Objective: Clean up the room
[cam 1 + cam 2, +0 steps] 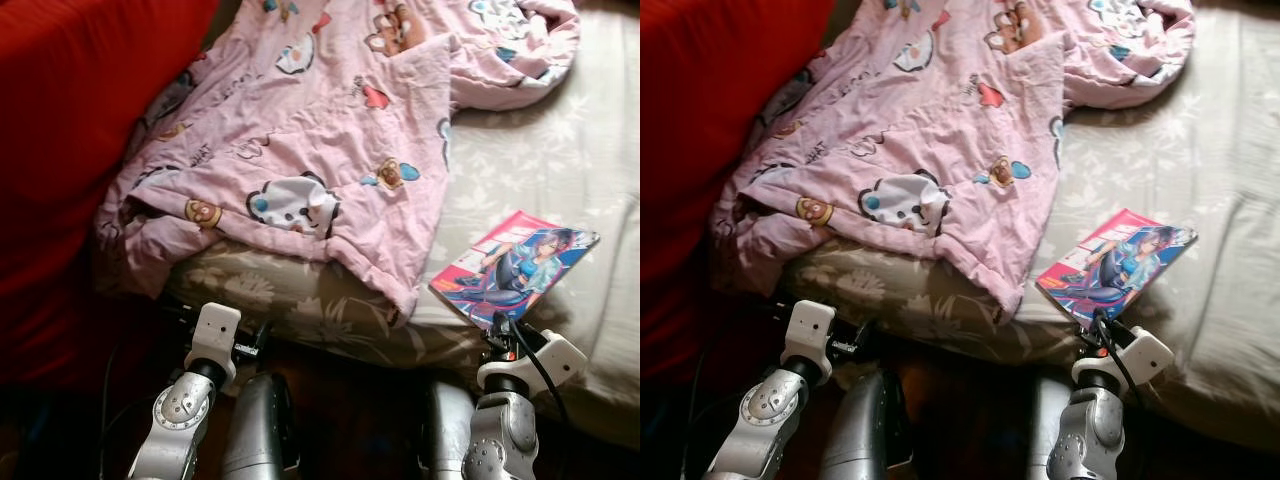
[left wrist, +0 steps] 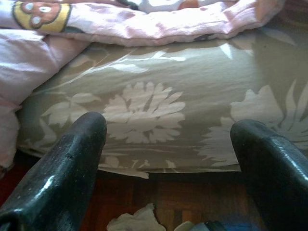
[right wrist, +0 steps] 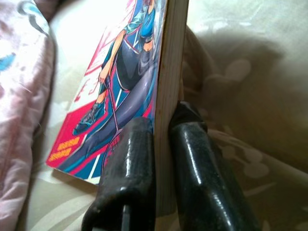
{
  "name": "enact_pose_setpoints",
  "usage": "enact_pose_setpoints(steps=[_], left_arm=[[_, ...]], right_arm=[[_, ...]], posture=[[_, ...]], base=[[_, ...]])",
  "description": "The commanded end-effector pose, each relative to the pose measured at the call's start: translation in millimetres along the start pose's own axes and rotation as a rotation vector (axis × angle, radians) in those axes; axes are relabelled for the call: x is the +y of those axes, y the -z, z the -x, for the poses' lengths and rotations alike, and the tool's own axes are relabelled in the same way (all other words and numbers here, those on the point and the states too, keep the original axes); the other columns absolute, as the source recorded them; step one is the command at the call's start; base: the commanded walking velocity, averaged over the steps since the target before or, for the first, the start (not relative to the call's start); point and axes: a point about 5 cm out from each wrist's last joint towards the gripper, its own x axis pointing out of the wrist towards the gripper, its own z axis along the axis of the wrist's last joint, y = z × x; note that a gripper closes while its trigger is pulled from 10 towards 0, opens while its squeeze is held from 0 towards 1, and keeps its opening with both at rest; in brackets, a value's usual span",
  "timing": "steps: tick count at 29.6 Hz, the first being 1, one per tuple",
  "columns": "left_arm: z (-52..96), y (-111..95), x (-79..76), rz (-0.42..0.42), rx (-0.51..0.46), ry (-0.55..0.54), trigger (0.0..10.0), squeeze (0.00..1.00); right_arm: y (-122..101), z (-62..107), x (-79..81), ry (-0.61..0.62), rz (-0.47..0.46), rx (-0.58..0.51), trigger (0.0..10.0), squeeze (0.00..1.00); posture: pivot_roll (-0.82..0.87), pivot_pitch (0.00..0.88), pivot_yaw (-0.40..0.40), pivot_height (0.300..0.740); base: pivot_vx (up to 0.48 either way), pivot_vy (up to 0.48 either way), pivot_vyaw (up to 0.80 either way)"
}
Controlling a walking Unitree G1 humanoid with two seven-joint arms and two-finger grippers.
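On the far left, a red cushion (image 1: 70,150) stood against the side of the bed (image 1: 570,150). The left gripper (image 2: 168,159) was held low in front of the bed's edge, with its two black fingers (image 2: 67,168) wide apart and nothing between them. Straight ahead of these fingers was the side of the mattress in a grey sheet with white flowers, and below them was the dark wooden floor (image 2: 192,197) with a small crumpled white thing (image 2: 137,221) on it. Above and beyond this gripper, a pink blanket (image 1: 320,130) with cartoon prints lay over the bed and hung over its edge. To the right, the right gripper (image 3: 161,159) was closed on a book (image 1: 515,265) with a pink and blue cover. It pinched the book's near edge, one finger on the cover and one under it. The book lay on the sheet near the bed's edge, just to the right of the blanket.
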Motion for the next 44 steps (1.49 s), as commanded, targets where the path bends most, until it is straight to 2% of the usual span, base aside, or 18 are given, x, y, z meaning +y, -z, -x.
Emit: enact_pose_setpoints(steps=[1,10,18,20,21,26,27,28,29,30,32,36,37,38,39,40,43,44], left_arm=[[5.0,9.7,-0.1,-0.018,0.034,0.001,10.0,0.00],[5.1,10.1,-1.0,-0.016,0.033,0.000,10.0,0.00],[5.7,10.8,-1.3,-0.014,0.030,-0.005,10.0,0.00],[5.9,10.9,-1.4,-0.015,0.030,-0.006,10.0,0.00],[6.1,11.0,-1.3,-0.014,0.030,-0.007,10.0,0.00],[6.6,11.4,-1.0,-0.015,0.031,-0.007,10.0,0.00],[6.6,11.5,-1.0,-0.016,0.032,-0.007,10.0,0.00],[6.6,11.6,-1.0,-0.016,0.032,-0.007,10.0,0.00],[6.7,11.7,-1.0,-0.017,0.033,-0.006,10.0,0.00],[6.7,11.8,-1.1,-0.017,0.033,-0.005,10.0,0.00],[6.7,11.9,-1.2,-0.018,0.033,-0.005,10.0,0.00],[6.4,12.3,-2.0,-0.027,0.034,0.003,10.0,0.00],[6.3,12.4,-2.3,-0.028,0.034,0.004,10.0,0.00],[6.3,12.4,-2.3,-0.027,0.034,0.004,10.0,0.00],[6.3,12.4,-2.3,-0.027,0.034,0.004,10.0,0.00],[6.2,12.5,-2.4,-0.028,0.035,0.004,10.0,0.00],[6.1,12.8,-2.6,-0.030,0.035,0.005,10.0,0.00],[6.1,12.8,-2.6,-0.030,0.035,0.005,10.0,0.00]], right_arm=[[-1.8,9.7,-33.4,0.223,-0.085,-0.025,0.0,0.00],[20.5,17.8,-45.6,0.411,-0.350,0.092,0.0,0.00],[37.2,20.6,-46.6,0.430,-0.520,0.182,0.2,0.00],[40.0,21.0,-46.1,0.426,-0.537,0.197,4.8,0.00],[41.2,21.5,-44.9,0.416,-0.539,0.200,4.0,0.00],[42.3,20.4,-40.6,0.373,-0.521,0.215,5.0,0.00],[41.9,19.7,-38.8,0.359,-0.514,0.215,5.9,0.00],[41.6,19.3,-37.5,0.350,-0.509,0.216,5.9,0.00],[40.8,18.0,-35.0,0.326,-0.498,0.214,8.4,0.00],[39.7,16.2,-32.2,0.296,-0.492,0.212,9.4,0.00],[37.6,13.5,-27.4,0.250,-0.481,0.204,10.0,0.00],[34.2,9.8,-17.6,0.170,-0.459,0.196,10.0,0.00],[33.8,9.6,-16.0,0.156,-0.456,0.194,10.0,0.47],[33.7,9.5,-15.8,0.154,-0.455,0.193,10.0,0.47],[33.8,9.4,-15.8,0.154,-0.454,0.193,10.0,0.89],[33.7,9.2,-15.0,0.151,-0.451,0.193,10.0,1.00],[32.3,7.6,-9.4,0.100,-0.408,0.194,10.0,1.00],[32.2,7.4,-8.7,0.093,-0.402,0.194,10.0,0.00]], posture=[[-0.02,0.244,0.109,0.582],[-0.02,0.247,0.108,0.582],[-0.02,0.249,0.105,0.582],[-0.01,0.248,0.105,0.582],[-0.02,0.247,0.105,0.582],[-0.02,0.248,0.106,0.582],[-0.02,0.248,0.106,0.582],[-0.02,0.247,0.106,0.582],[-0.02,0.247,0.106,0.582],[-0.02,0.247,0.107,0.582],[-0.02,0.246,0.107,0.582],[-0.02,0.244,0.107,0.582],[-0.02,0.244,0.107,0.582],[-0.02,0.244,0.107,0.582],[-0.02,0.243,0.107,0.582],[-0.02,0.243,0.107,0.582],[-0.02,0.241,0.107,0.582],[-0.02,0.240,0.107,0.582]], base=[[0.000,0.000,0.00],[0.000,0.000,0.00],[0.000,0.000,0.00],[0.000,0.000,0.00],[0.000,0.000,0.00],[0.000,0.000,0.00],[0.000,0.000,0.00],[0.000,0.000,0.00],[0.000,0.000,0.00],[0.000,0.000,0.00],[0.000,0.000,0.00],[0.000,0.000,0.00],[0.000,0.000,0.00],[0.000,0.000,0.00],[0.000,0.000,0.00],[0.000,0.000,0.00],[0.000,0.000,0.00],[0.000,0.000,0.00]])
